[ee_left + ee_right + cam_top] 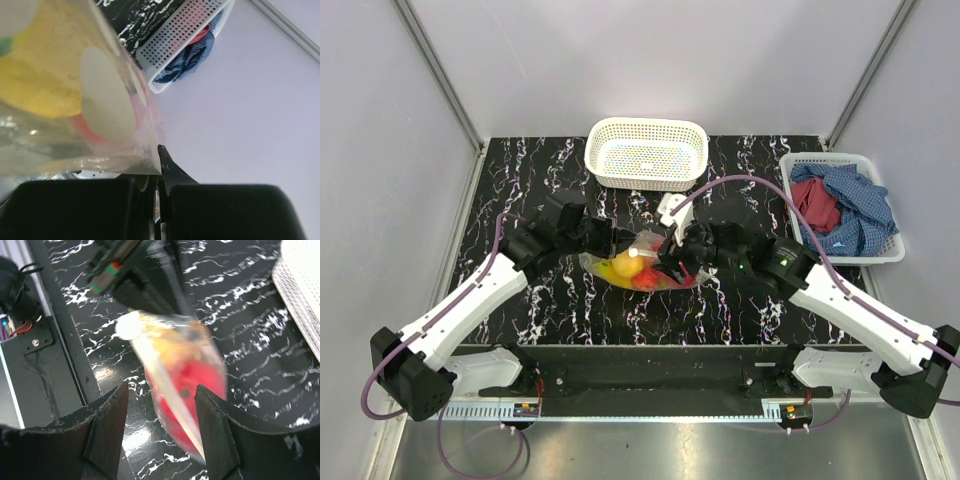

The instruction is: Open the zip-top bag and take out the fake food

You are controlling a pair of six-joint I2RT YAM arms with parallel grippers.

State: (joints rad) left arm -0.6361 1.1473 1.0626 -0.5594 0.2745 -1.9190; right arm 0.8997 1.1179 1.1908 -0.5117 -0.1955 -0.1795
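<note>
1. Black, white-veined bench (570, 300) fills the space between pale walls. The zip-top bag (645, 245) is at its middle, between the two arms; it hangs well above the bench.
2. Through the dotted film we see the fake food (623, 268) inside: a yellow piece toward the left edge and a red piece (652, 280) touching it.
3. Our left fingers (162, 159) are clenched on a thin edge of the bag. Our right fingers (672, 258) are spread wide on either side of the bag, gripping nothing.
4. We judge the bag light, floppy and slick, with fruit that will roll and shift the weight. The best hold is one lip of the zip strip per arm, pinched close to the seal. The blurred wrist view does not show where that strip runs.
5. At the middle of the far edge stands a white mesh basket (595, 150), and we can make out nothing in it. Near the far right corner, a second basket (880, 255) holds a red cloth (817, 205) and a blue checked cloth (860, 215).
</note>
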